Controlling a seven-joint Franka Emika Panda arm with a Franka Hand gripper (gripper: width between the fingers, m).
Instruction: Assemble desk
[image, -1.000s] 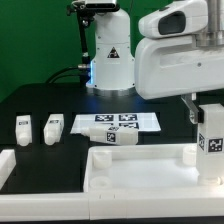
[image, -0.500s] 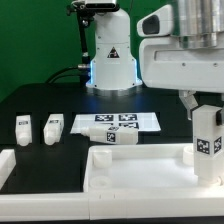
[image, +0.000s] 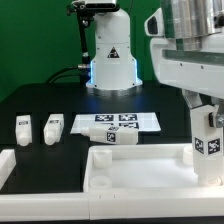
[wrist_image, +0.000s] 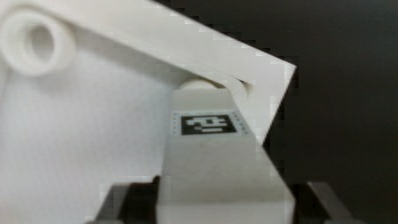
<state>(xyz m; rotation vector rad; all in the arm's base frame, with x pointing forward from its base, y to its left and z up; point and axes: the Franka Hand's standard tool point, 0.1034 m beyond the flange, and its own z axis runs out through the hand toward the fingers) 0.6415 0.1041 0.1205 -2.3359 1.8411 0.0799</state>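
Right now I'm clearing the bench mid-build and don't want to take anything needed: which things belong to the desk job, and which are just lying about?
For the desk: tabletop slab; held leg, clamped in the gripper; two loose legs lying at the exterior view's left; fourth leg beside the slab.
Just lying about: marker board, flat behind the slab.

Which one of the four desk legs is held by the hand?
The upright leg at the exterior view's right, gripped by the hand at the tabletop corner; the other three rest on the black table.
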